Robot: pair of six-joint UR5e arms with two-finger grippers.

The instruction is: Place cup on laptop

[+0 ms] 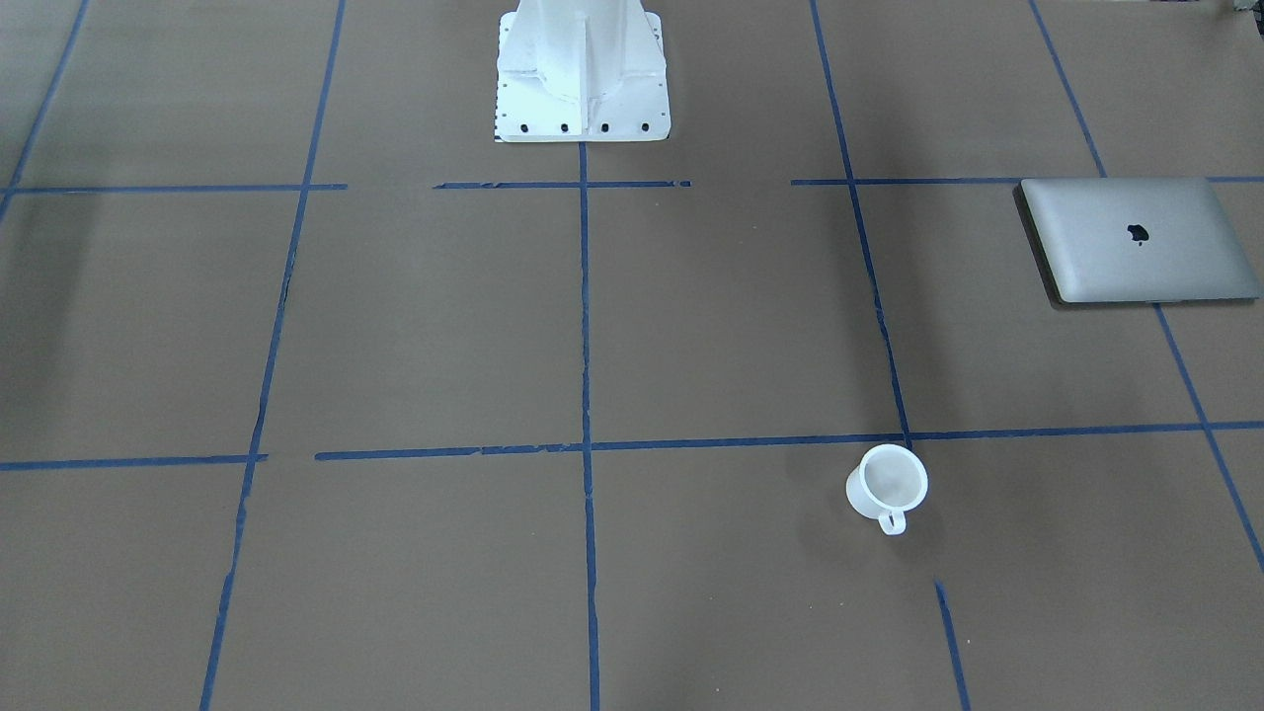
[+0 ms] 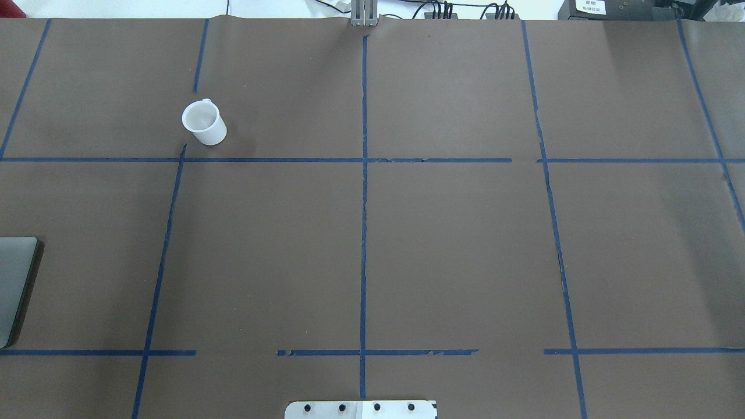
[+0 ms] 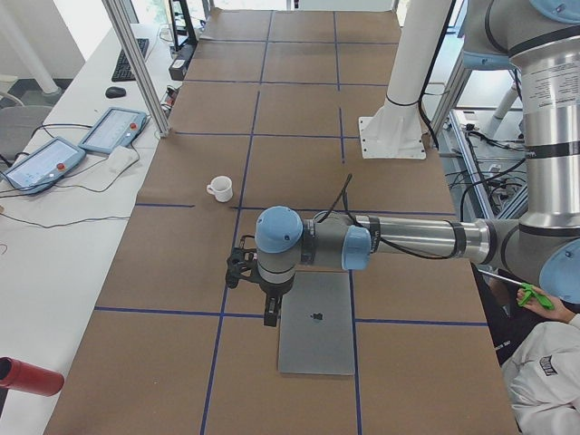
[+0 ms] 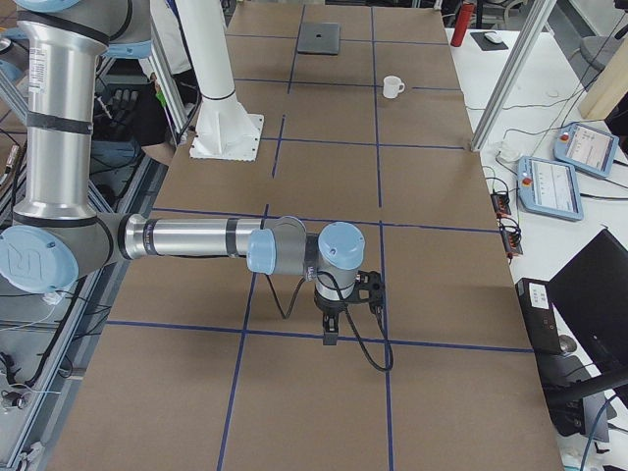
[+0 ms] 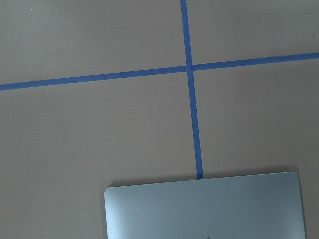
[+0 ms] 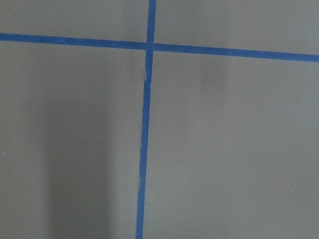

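Observation:
The small white cup (image 1: 887, 484) stands upright on the brown table, handle towards the operators' side; it also shows in the overhead view (image 2: 204, 123) and both side views (image 3: 220, 188) (image 4: 392, 86). The silver-grey laptop (image 1: 1141, 240) lies closed and flat near the table's end on my left (image 2: 14, 285) (image 3: 316, 322) (image 4: 319, 38), and its edge fills the bottom of the left wrist view (image 5: 204, 206). My left gripper (image 3: 270, 313) hangs above the table by the laptop's edge, far from the cup. My right gripper (image 4: 331, 334) hangs over bare table at the other end. I cannot tell whether either is open or shut.
The white robot pedestal (image 1: 583, 69) stands at the table's middle back. Blue tape lines (image 2: 364, 233) grid the brown surface. Two teach pendants (image 3: 113, 130) and a red bottle (image 3: 27, 376) lie on the side bench beyond metal posts (image 3: 136, 63).

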